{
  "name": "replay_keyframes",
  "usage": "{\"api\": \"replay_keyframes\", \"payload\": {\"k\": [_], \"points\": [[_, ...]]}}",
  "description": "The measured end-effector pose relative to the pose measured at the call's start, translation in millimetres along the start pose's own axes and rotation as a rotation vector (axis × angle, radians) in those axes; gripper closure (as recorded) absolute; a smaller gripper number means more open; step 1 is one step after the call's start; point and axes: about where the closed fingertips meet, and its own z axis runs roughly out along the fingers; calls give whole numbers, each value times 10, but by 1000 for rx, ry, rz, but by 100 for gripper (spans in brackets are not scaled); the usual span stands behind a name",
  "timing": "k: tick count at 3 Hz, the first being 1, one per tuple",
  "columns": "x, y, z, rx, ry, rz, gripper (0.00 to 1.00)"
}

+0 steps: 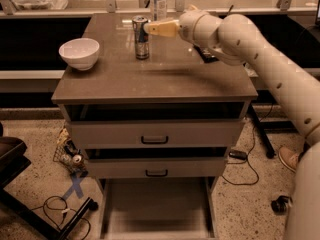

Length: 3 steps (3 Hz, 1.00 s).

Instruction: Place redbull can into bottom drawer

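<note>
Redbull can (141,38) stands upright near the middle of the cabinet top (150,81). White bowl (79,53) at its 9 o'clock, well apart. Clear bottle (158,1) at its 1 o'clock, near. Gripper (149,28) at its 3 o'clock, tip against the upper rim; the claw is spread. You'd do best gripping lower on the body, clear of the bottle. Bottom drawer (157,209) open at 6 o'clock.
</note>
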Motion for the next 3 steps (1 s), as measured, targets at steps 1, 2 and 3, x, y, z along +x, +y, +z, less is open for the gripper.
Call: {"api": "replay_keyframes", "payload": {"k": [1, 2, 3], "points": [[-17, 221, 243, -72, -38, 17, 0], [17, 505, 512, -148, -35, 21, 0], [131, 608, 639, -169, 8, 17, 0]]}}
